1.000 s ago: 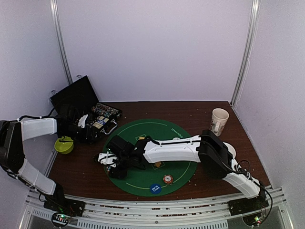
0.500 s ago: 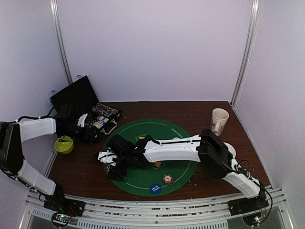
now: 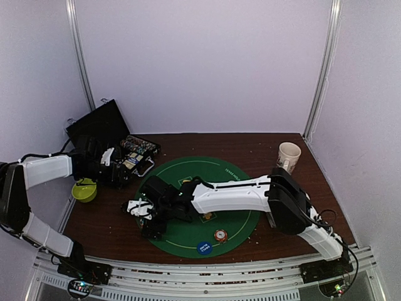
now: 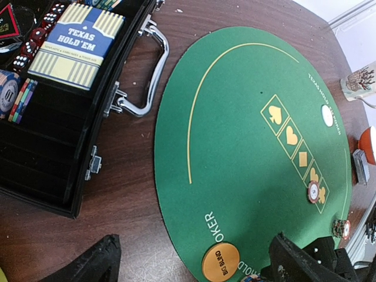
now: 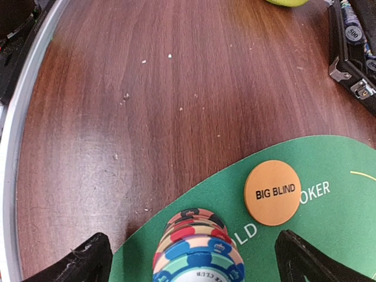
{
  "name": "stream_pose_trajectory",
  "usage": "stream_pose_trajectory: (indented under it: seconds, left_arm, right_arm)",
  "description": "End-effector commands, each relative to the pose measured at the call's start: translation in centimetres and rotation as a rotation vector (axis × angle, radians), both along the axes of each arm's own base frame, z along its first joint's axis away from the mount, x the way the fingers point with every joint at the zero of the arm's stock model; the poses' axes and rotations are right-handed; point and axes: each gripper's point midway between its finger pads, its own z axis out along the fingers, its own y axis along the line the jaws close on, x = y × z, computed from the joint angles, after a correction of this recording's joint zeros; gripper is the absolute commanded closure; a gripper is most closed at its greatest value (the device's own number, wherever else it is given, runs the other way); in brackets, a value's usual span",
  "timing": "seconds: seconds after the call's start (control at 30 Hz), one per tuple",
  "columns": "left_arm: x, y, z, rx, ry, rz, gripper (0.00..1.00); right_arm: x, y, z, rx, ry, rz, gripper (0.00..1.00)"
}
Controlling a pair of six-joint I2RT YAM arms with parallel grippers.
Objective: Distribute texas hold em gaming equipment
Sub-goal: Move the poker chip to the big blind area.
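Note:
A multicoloured poker chip stack (image 5: 197,249) stands on the left rim of the green mat (image 5: 329,229), between the wide-apart fingers of my right gripper (image 5: 197,267), which is open and not touching it. An orange "BIG BLIND" disc (image 5: 272,192) lies just beside the stack. From above, the right gripper (image 3: 146,216) hovers over the mat's left edge. A blue disc (image 3: 203,247) and another chip stack (image 3: 220,235) sit near the mat's front. My left gripper (image 3: 118,169) is open and empty by the black case (image 4: 41,153), which holds a "Texas Hold'em" card box (image 4: 76,44), chips (image 4: 17,97) and dice.
A beige mug (image 3: 289,158) stands at the back right. A green bowl (image 3: 83,190) sits at the far left. The case's open lid (image 3: 100,125) leans up at the back left. On the mat lie a white disc (image 4: 327,115) and a single chip (image 4: 314,191).
My right gripper has opened and let go of the chip stack, which now stands on the mat's edge. The left arm has barely shifted.

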Motion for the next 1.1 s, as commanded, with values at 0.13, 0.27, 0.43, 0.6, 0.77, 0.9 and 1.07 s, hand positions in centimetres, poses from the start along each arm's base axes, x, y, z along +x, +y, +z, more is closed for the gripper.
stream_pose_trajectory:
  seconds: [0.13,0.27,0.43,0.6,0.77,0.9,1.07]
  left_arm:
    - [0.1,0.6,1.1,0.02,-0.033,0.014,0.09]
    - [0.3,1.0,1.9,0.046,-0.041,0.04,0.08]
    - [-1.0,-0.3,3.6,0.108,-0.036,0.043,0.06]
    - [-5.3,-6.6,4.5,0.209,-0.023,-0.065,0.02]
    - [-8.6,-8.5,1.5,0.359,0.049,-0.08,0.02]
    - [-9.4,-9.6,-0.5,0.426,0.08,-0.082,0.02]
    - [-9.9,-10.2,-2.6,0.471,0.12,-0.092,0.02]
  right_arm:
    - [0.2,-0.4,5.4,0.055,-0.074,0.013,0.0]
    - [-0.3,-1.2,9.8,0.093,-0.086,0.029,0.0]
    - [2.2,-5.9,15.6,0.143,-0.059,-0.167,0.0]
    - [8.3,-15.1,14.1,0.056,-0.015,-0.57,0.0]
    - [9.8,-21.2,10.4,-0.058,-0.014,-0.777,0.0]
    - [10.1,-23.7,7.9,-0.094,-0.002,-0.862,0.0]
    - [9.7,-24.2,6.2,-0.14,0.018,-0.863,0.0]
